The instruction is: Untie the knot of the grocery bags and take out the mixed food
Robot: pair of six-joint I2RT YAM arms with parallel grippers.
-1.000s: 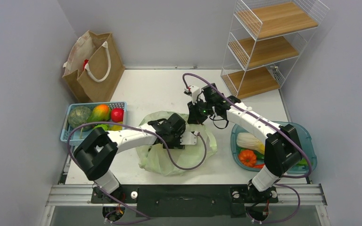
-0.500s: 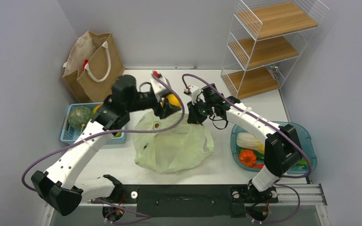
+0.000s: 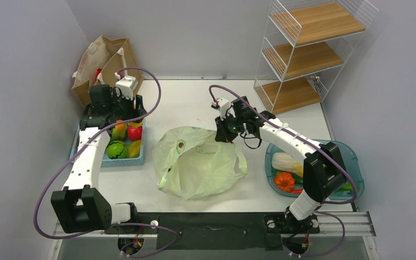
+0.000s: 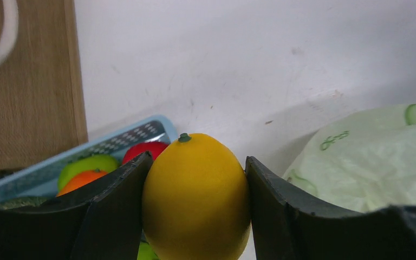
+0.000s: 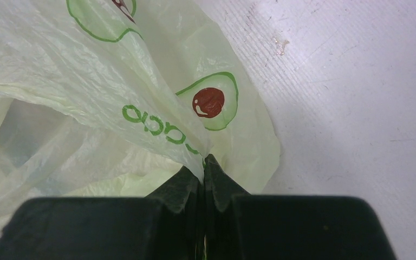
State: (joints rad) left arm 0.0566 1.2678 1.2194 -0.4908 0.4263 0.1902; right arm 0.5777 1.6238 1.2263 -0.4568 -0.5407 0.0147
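Blue basket [image 3: 123, 163] — mango [image 3: 120, 130], green fruit [image 3: 115, 150], teal tray [image 3: 355, 157] (right) — cabbage [image 3: 286, 161], pumpkin [image 3: 284, 181]

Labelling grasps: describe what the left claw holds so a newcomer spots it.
Find the brown paper bag in the far left corner; a blue basket of fruit sits before it. Over the basket's far edge, the left claw grips a smooth yellow lemon with a green stem nub, the only fruit held aloft.

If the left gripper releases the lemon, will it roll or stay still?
Likely it rolls: the lemon is smooth and egg-shaped; the left gripper touches only its sides. Released into the blue basket, the walls and other fruit would probably stop it. It looks firm.
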